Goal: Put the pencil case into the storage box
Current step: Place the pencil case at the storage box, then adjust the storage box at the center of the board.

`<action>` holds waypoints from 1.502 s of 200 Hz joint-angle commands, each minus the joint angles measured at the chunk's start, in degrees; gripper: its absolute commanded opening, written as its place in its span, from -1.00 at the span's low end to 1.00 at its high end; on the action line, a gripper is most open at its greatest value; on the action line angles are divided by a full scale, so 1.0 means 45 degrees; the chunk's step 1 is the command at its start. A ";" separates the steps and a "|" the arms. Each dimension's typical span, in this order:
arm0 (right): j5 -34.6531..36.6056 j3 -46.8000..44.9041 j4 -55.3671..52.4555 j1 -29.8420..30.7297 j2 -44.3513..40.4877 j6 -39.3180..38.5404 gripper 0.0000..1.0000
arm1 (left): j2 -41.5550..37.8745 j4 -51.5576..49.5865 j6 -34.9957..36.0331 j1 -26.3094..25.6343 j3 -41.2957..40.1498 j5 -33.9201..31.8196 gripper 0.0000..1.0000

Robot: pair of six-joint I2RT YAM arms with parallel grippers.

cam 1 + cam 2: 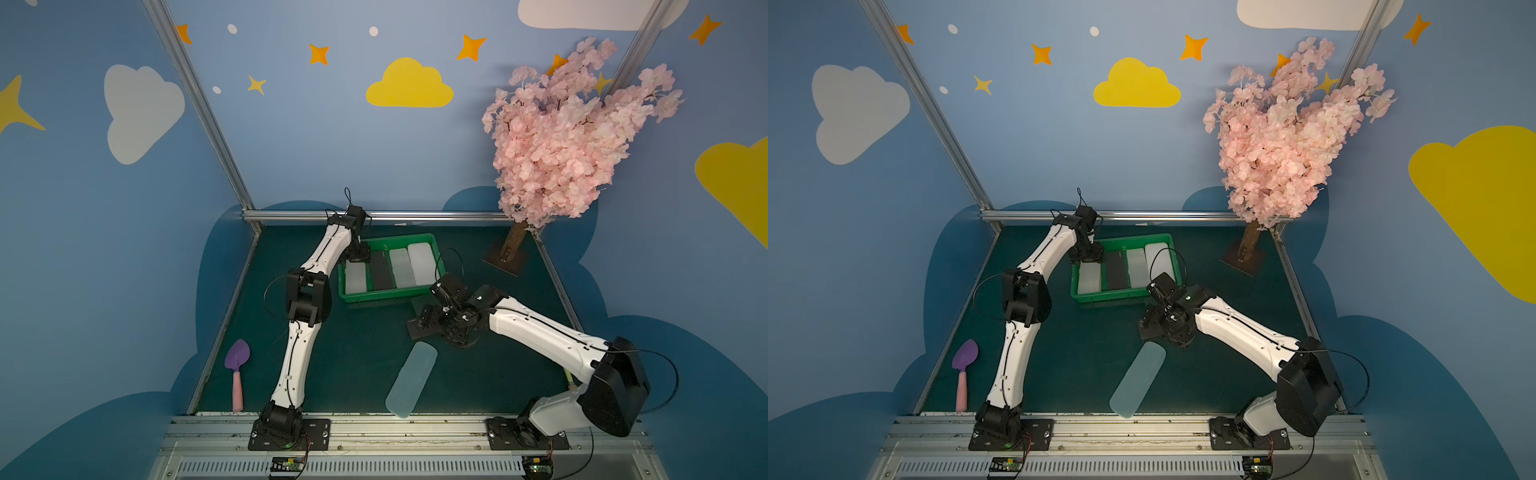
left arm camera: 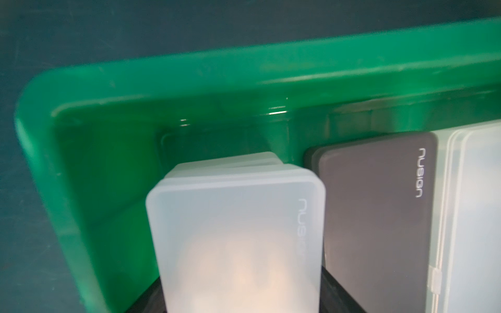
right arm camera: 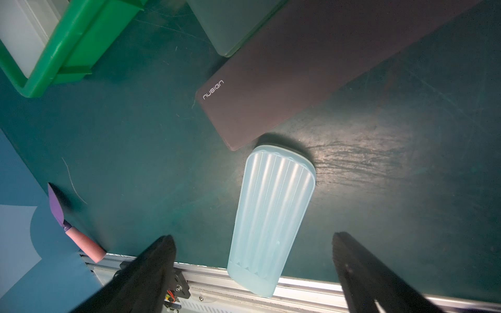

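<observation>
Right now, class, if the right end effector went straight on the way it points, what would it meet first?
Probably the pale blue ribbed pencil case, lying straight ahead of the open right end effector; depth is unclear.

The storage box [image 1: 382, 296] is bright green; the white pencil case [image 2: 235, 230] frosted; the grey pencil case [image 2: 376, 216] dark, white-lettered; the ribbed pencil case [image 1: 411, 378] pale aqua; the trowel [image 1: 237, 354] purple, pink-handled.
</observation>
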 commanded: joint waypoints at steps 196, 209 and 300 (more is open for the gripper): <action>-0.2812 0.0216 -0.1242 0.0459 0.2941 0.3215 0.97 | -0.5881 -0.0527 0.0411 -0.0139 -0.2988 -0.0487 0.93; -0.3175 0.0158 -0.0871 0.0514 0.3321 0.3414 0.97 | -0.6630 -0.0098 0.0387 0.0047 -0.4068 -0.0386 0.94; -0.4723 0.1512 -0.1067 0.0721 0.5856 0.3311 0.97 | -0.9105 0.1270 0.0213 0.1113 -0.7847 0.0220 0.94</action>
